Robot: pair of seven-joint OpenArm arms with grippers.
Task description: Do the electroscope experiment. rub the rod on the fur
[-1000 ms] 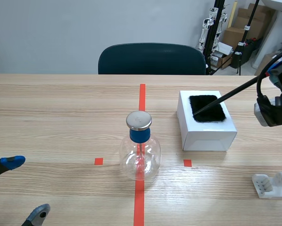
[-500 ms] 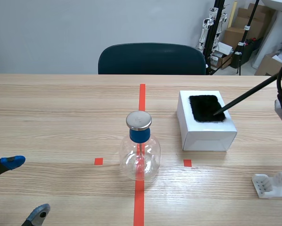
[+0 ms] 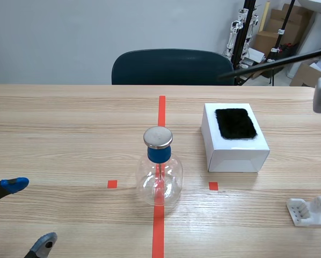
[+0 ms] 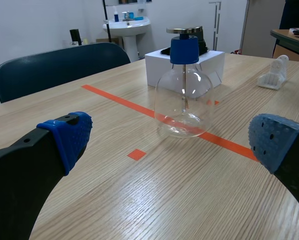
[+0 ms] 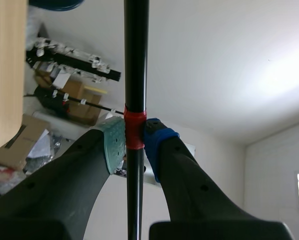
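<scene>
Right claw [image 5: 135,137] pinching thin black stiff rod [image 5: 136,60] at its red tape band [image 5: 135,131]; long lever ahead, light, probably slippery, so tape's the grip point. Left claw [image 4: 172,140] spread.

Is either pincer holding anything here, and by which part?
The right pincer grips the black rod at its red band; the left pincer is open, holding nothing.

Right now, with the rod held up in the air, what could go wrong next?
The right gripper pinches the long rod only at its red band, so it might pivot or slip. Swinging down, its far end could knock the glass flask, which nothing steadies, or miss its metal cap.
</scene>
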